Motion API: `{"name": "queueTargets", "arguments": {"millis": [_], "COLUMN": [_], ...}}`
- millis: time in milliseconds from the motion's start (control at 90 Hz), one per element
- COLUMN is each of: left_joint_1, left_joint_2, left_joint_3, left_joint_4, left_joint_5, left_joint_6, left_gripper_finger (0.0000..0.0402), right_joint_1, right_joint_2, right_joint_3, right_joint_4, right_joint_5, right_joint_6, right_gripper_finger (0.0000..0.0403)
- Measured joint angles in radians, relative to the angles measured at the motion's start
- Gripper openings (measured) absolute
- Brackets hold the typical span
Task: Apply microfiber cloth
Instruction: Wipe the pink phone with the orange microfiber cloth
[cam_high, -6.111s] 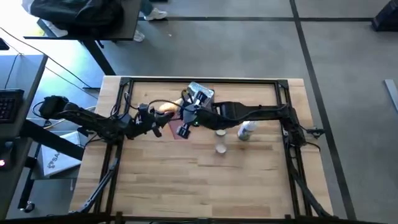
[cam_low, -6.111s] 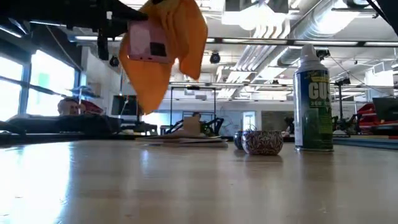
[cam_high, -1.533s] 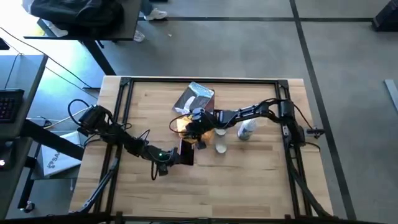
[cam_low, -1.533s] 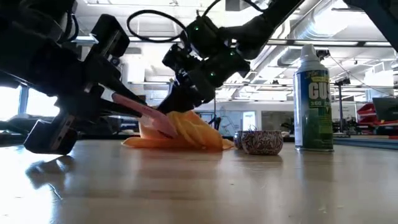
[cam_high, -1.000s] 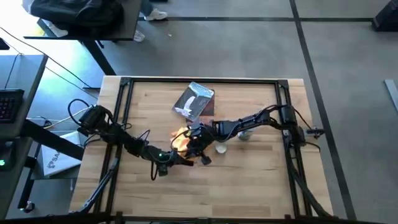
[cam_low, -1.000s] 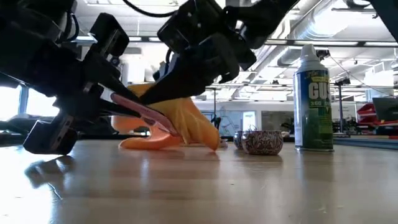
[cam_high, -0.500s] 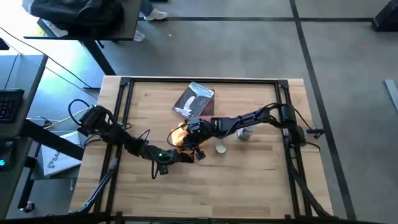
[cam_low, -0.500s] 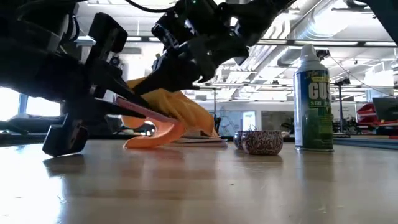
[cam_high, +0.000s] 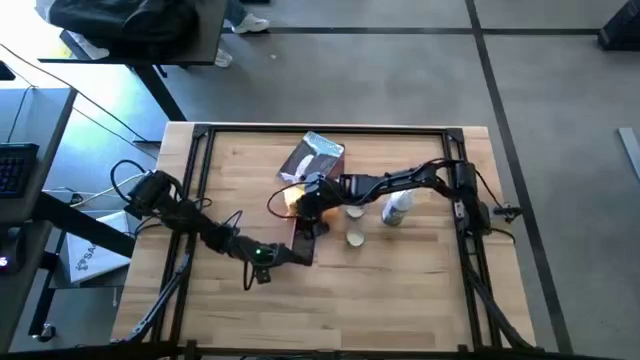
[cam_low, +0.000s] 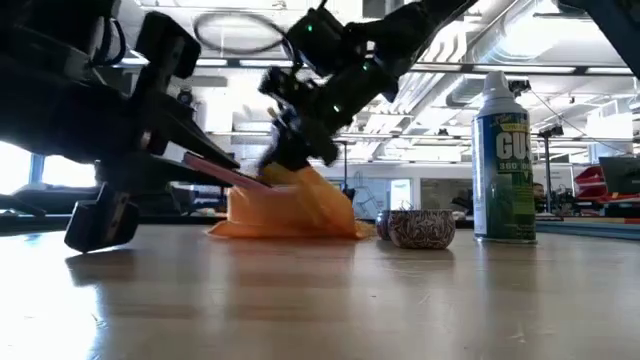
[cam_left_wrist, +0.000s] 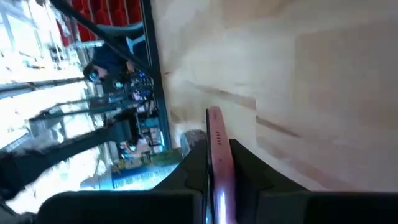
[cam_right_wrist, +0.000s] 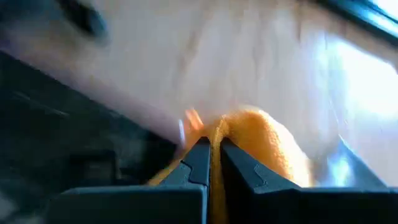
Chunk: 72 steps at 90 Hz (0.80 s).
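1. Two arms meet near the middle of the worktop (cam_high: 400, 280) in the high view. The right end effector (cam_high: 303, 203) pins the microfiber cloth (cam_high: 290, 198) just in front of the grey-blue packet (cam_high: 313, 160). The left end effector (cam_high: 290, 254) sits nearer the front edge, gripping a flat pink device (cam_high: 302, 236) whose long axis runs from it toward the cloth. The right arm is plainly the nearer one to the cloth; a small tin (cam_high: 355, 238) and a spray can (cam_high: 397, 209) stand just beside.

2. Level with the worktop (cam_low: 400, 300) in the low view, the microfiber cloth (cam_low: 290, 212) lies heaped on the wood, with the right end effector (cam_low: 292, 155) bearing down on its top. The pink device (cam_low: 225, 172) slants down from the left end effector (cam_low: 165, 140), its far end reaching the heap's crest. The tin (cam_low: 421, 228) and spray can (cam_low: 505, 160) stand off to one side.

3. From the left wrist view, the left end effector (cam_left_wrist: 217, 163) is clamped on the pink device (cam_left_wrist: 219, 155), seen edge-on and pointing straight ahead over bare wood.

4. From the right wrist view, the right end effector (cam_right_wrist: 212, 152) has its fingers nearly together, pinching a fold of the microfiber cloth (cam_right_wrist: 261, 146), which bulges out beyond them.

5. Judgement: the cloth sits at the device's upper end, so wiping calls for the right arm to draw it along that long axis, toward the left arm.
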Motion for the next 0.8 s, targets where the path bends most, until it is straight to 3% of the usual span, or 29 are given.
{"name": "queueTargets", "arguments": {"millis": [111,233,489,800], "left_joint_1": [-0.003,-0.003,-0.002,-0.016], "left_joint_2": [0.000,0.000,0.000,0.001], "left_joint_3": [0.000,-0.001,-0.001,-0.002], "left_joint_4": [0.000,-0.001,0.000,0.020], "left_joint_5": [-0.005,-0.018,-0.031,-0.140], "left_joint_6": [-0.003,-0.026,-0.089,-0.068], "left_gripper_finger": [0.0017,0.0017,0.0017,0.0017], "right_joint_1": [-0.006,-0.005,0.035,0.149], "right_joint_2": [-0.061,-0.146,-0.182,-0.050], "right_joint_3": [-0.002,0.003,0.003,0.002], "right_joint_4": [-0.083,-0.176,-0.210,-0.093], "right_joint_5": [0.121,0.151,-0.080,-0.093], "right_joint_6": [-0.053,-0.039,0.140,0.213], "right_gripper_finger": [0.0000,0.0000,0.0000,0.0000]}}
